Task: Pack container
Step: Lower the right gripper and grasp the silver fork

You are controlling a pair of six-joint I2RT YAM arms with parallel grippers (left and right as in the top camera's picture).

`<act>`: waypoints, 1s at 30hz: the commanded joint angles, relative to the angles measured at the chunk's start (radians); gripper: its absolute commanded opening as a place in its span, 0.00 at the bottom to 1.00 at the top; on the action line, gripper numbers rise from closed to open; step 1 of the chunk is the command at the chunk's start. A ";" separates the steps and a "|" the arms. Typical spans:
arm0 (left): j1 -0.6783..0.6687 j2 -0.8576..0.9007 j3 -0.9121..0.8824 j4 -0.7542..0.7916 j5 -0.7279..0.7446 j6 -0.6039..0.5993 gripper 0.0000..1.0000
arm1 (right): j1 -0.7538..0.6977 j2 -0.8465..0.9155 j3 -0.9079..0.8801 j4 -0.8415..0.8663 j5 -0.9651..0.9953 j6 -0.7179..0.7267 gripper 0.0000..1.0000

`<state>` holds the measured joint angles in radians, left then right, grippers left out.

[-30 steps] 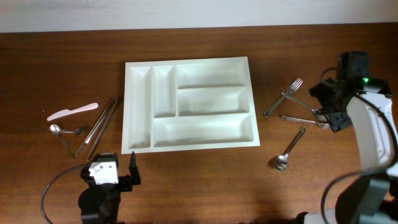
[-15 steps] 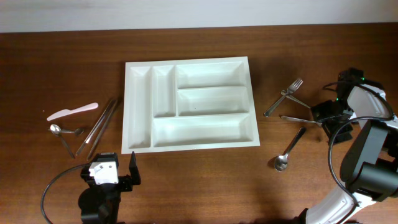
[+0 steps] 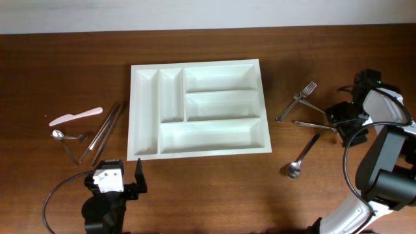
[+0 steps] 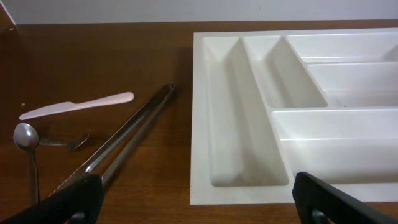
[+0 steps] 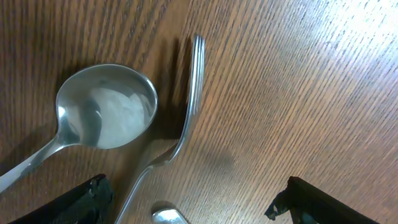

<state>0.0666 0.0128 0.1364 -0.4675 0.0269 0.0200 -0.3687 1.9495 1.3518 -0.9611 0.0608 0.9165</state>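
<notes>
**Container** [image 3: 211, 136]: 1. White, five compartments, lying flat at the centre of the table [image 3: 65, 65].

**Cutlery at the container's 9 o'clock:** 4 pieces.
- 1 pale knife [image 4: 78, 105]
- 1 small spoon [image 4: 26, 137]
- 1 more small spoon [image 4: 62, 142], touching the first
- 1 pair of metal tongs [image 4: 124, 140], nearest the container

**Cutlery at the container's 3 o'clock:** 4 metal pieces.
- 1 fork [image 3: 305, 93]
- 1 large spoon [image 3: 303, 156]
- 2 long pieces [image 3: 315, 125], a spoon and a fork

**Left gripper** [image 4: 196, 186]: at the table's 7 o'clock. Its jaws are spread fully and it holds nothing. The container lies at its 1 o'clock, with the near corner just ahead and not touched.

**Right gripper** [image 5: 196, 199]: at the table's 3 o'clock. Its jaws are wide apart and it grips nothing. It hangs low over a spoon bowl [image 5: 109, 112] and a fork's tines [image 5: 189, 106]. The container lies at its 9 o'clock, well apart.
</notes>
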 commanded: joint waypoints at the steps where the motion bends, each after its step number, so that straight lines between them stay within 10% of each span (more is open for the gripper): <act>1: 0.000 -0.008 -0.002 -0.004 0.007 0.019 0.99 | 0.002 0.006 0.002 -0.003 -0.002 0.005 0.89; 17: 0.000 -0.008 -0.002 -0.004 0.007 0.019 0.99 | 0.002 0.071 -0.025 -0.018 -0.001 0.004 0.84; 30: 0.000 -0.008 -0.002 -0.004 0.007 0.019 0.99 | 0.002 0.071 -0.025 -0.026 -0.001 -0.023 0.36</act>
<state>0.0666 0.0128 0.1364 -0.4675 0.0265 0.0200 -0.3687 2.0098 1.3365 -0.9863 0.0578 0.8906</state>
